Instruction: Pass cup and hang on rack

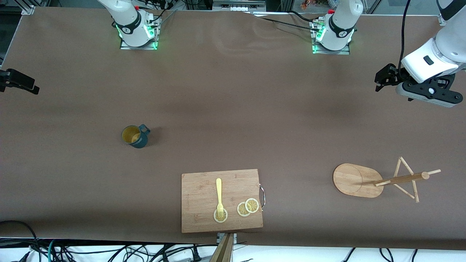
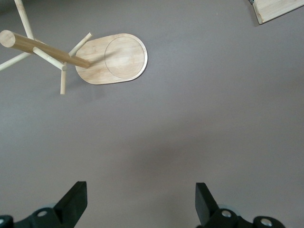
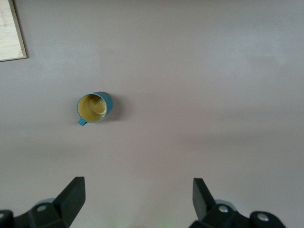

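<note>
Front view shows the big brown tabletop [image 1: 233,109] with lots of bare room in the middle. The flat wooden cutting board [image 1: 222,200] lies at the edge nearest the camera and carries a yellow fork [image 1: 219,196] and three lemon slices [image 1: 247,207]. The light bamboo mug rack [image 1: 358,180] stands toward the left arm's end. The small dark teal cup [image 1: 135,136] stands upright toward the right arm's end, nothing in it, well apart from the rack. The left end effector [image 2: 140,202] hangs over bare tabletop near the rack, fingers spread, holding nothing. The right end effector [image 3: 137,199] hangs over bare tabletop near the cup, fingers spread, holding nothing.
</note>
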`<state>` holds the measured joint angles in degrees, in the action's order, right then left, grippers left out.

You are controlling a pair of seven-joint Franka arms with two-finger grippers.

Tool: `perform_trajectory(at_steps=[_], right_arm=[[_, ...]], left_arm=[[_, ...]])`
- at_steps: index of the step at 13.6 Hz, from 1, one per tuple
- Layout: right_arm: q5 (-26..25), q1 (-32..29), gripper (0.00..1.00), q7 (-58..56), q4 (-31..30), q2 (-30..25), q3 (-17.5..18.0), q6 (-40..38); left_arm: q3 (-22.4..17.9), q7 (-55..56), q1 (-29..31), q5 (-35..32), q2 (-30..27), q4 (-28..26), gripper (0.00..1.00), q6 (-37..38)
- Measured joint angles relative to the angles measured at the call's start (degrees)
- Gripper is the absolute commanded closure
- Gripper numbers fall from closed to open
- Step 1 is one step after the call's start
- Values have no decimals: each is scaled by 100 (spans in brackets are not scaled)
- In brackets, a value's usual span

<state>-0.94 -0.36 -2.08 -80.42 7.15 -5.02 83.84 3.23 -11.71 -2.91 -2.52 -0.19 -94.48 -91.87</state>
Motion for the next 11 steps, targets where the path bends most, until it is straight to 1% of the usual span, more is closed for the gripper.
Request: perform_trajectory(at_steps=[11], right_arm=[[0,5,0,0,-1,82,3,0]], left_arm=[[2,0,0,0,0,0,0,0]])
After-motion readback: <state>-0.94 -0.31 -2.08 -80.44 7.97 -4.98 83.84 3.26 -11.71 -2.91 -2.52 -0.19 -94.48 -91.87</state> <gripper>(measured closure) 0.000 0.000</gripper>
